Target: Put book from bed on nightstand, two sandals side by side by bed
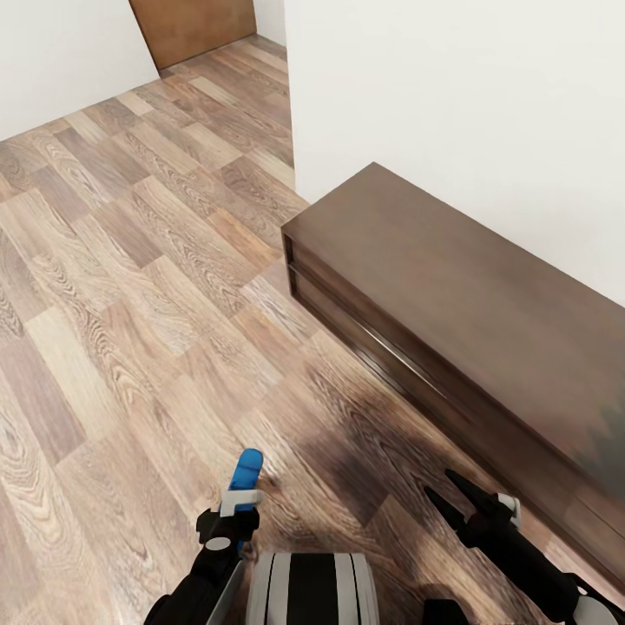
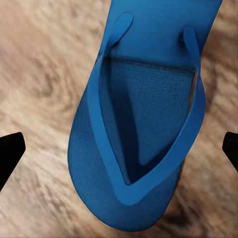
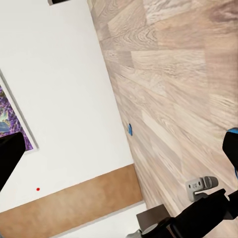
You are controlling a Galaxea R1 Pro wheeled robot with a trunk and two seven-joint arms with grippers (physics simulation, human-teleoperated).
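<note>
Head view: left gripper (image 1: 233,512) is open above a bright blue flat flip-flop sandal (image 1: 245,470) on the brown plank floor (image 1: 121,286), its long axis running away from the robot. Left wrist view shows the sandal (image 2: 139,144) with toe strap up, dark fingertips (image 2: 10,148) at either side; it is not gripped. Right gripper (image 1: 451,499) hangs with jaws apart beside a long low dark-brown cabinet (image 1: 451,304) against the white wall (image 1: 451,104). Open floor lies left and ahead.

head: you look down over plank floor (image 1: 130,304) | left wrist: close above floor | right wrist: along floor toward wall (image 3: 59,99); all share floor
</note>
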